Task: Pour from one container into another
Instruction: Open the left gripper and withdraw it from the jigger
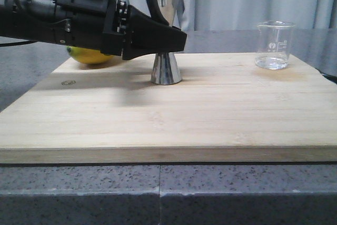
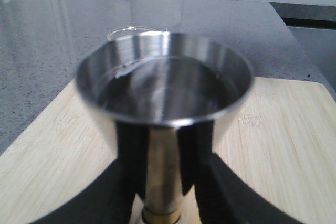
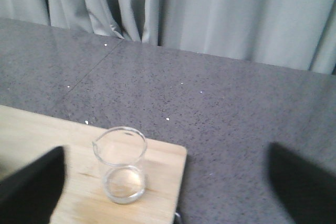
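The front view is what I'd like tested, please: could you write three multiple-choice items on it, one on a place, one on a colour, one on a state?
1. Where does the glass beaker stand on the board?
A. far right corner
B. near left corner
C. dead centre

2. What colour is the fruit behind the left arm?
A. red
B. yellow
C. purple

3. How does the left hand stand to the steel jigger?
A. hovering well above it
B. resting flat on the board, away from it
C. closed around its waist

Answers: 1 A, it sits by the far right edge; 2 B, yellow peel shows below the arm; 3 C, black fingers flank the upright jigger's narrow waist.
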`<state>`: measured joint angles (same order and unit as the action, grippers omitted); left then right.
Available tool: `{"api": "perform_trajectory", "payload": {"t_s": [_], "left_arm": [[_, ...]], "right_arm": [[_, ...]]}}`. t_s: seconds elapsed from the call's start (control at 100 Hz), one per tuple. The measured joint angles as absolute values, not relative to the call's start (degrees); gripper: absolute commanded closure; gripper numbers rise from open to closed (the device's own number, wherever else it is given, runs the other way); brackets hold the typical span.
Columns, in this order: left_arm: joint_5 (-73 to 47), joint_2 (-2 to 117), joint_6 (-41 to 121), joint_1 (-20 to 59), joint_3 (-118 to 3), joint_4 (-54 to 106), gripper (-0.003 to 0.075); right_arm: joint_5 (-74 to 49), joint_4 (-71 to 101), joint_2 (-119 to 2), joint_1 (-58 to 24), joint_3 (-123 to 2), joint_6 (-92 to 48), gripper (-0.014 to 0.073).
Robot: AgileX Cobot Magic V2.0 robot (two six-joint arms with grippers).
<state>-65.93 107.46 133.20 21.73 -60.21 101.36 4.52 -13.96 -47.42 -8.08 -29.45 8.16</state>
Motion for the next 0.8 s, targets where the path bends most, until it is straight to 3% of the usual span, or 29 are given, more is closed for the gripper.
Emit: {"api": "perform_trajectory", "payload": {"t_s": [0.19,0.41,0.8], "left_arm": [[-66.01,107.46,133.2,21.73,-60.21,101.49,0.034],[-65.45,107.46,131.16,21.73,-60.21,101.49,0.0192],[-58.11,103.19,121.97,21.73,-60.21,95.92,0.0181]], "right_arm": [[4.56,-14.05,-47.42,-7.95,-29.45,8.1,0.0043],[4.56,-14.05,-47.42,-7.95,-29.45,8.1,0.0043],[4.65,-14.05,-47.42,-7.95,-29.45,8.1,0.0043]]}}
